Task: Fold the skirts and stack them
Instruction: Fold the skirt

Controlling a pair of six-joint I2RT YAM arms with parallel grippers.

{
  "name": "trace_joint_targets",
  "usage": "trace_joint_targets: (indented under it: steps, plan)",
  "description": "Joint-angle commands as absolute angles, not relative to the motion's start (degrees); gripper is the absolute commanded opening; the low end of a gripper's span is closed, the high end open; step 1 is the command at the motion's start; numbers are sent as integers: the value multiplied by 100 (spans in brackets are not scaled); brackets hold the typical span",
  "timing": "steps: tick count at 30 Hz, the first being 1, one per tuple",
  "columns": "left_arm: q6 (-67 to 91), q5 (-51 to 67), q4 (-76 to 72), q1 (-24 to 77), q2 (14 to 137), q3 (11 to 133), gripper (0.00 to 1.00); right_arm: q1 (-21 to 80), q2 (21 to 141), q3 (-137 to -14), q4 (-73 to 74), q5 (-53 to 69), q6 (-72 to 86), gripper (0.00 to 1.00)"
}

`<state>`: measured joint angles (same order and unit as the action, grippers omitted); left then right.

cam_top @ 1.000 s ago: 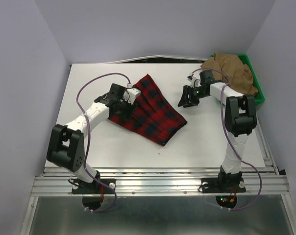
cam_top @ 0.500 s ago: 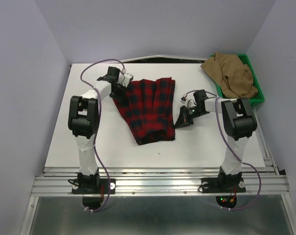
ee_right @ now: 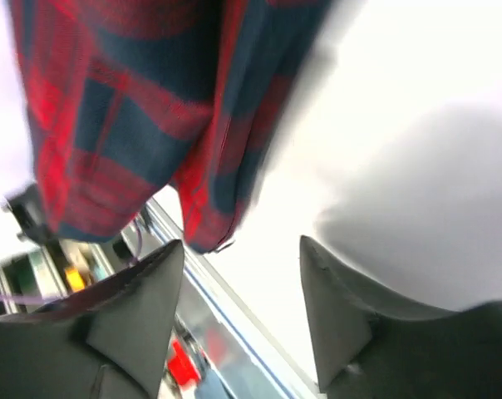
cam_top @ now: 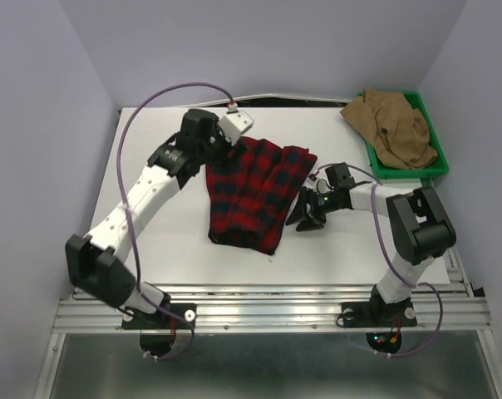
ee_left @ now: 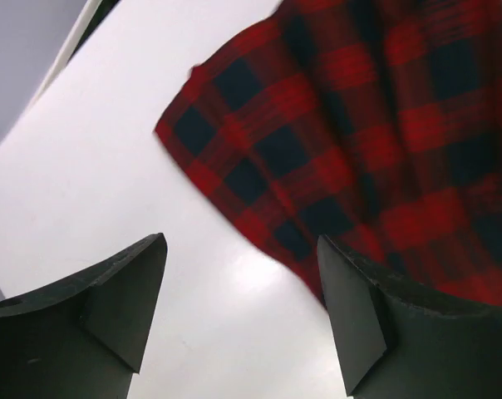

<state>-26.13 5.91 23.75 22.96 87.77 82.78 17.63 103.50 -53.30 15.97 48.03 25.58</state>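
The red plaid skirt lies spread in the middle of the white table, slightly rumpled. My left gripper hovers at its far left corner, open and empty. In the left wrist view the skirt lies ahead and to the right of that gripper, with bare table between the fingers. My right gripper is low at the skirt's right edge, open and empty. In the right wrist view the skirt's hem lies just past that gripper. The tan skirt lies crumpled in the tray.
The green tray stands at the far right corner of the table, against the right wall. Purple cables loop above both arms. The metal rail runs along the table's near edge.
The left arm has swung up and over, its gripper now at the skirt's far left corner. The skirt has turned and shifted. The right gripper has moved nearer and left to the skirt's right edge.
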Motion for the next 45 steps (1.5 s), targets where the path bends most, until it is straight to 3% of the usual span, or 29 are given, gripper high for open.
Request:
trace_joint_targets:
  steps: [1,6,13,21,25,28,31,34,35,39,42,43,44,45]
  plan:
    - [-2043,457,2636,3347,7955,7647,86,1723,9484,-4722,486,4350,4102,66]
    - [-1328,869,2769,3875,7928,7067,84,1723,9281,-3920,-404,4465,4781,66]
    - [-827,932,2611,4745,8331,6715,84,1898,9931,-3920,-940,4605,4930,51]
    - [-466,1345,2426,4781,8912,6399,80,2013,10441,-3973,-1475,4886,5115,47]
    - [-448,1117,2338,4781,9053,6311,73,2074,10617,-3990,-1564,4878,5124,44]
    - [-413,1107,2364,4781,9158,6328,65,2074,10775,-4060,-1556,4887,5089,40]
    - [-404,1160,2338,4781,9141,6346,52,2127,10916,-4157,-1538,4887,5097,35]
    - [-422,1336,2312,4799,9123,6372,33,2179,11004,-4184,-1626,4904,5159,27]
    - [-439,1449,2303,4825,9140,6381,22,2180,11030,-4192,-1635,4930,5168,27]
    - [-501,1590,2268,4852,9272,6425,4,2180,11127,-4254,-1573,4948,5150,24]
    - [-483,1626,2285,4852,9439,6512,5,2180,11092,-4245,-1556,4940,5115,22]
    - [-475,1582,2311,4852,9466,6547,11,2180,11092,-4236,-1538,4931,5107,22]
    - [-466,1425,2338,4852,9466,6583,37,2180,11057,-4228,-1521,4896,5098,22]
    - [-448,1302,2381,4852,9457,6670,49,2180,11039,-4228,-1512,4878,5080,21]
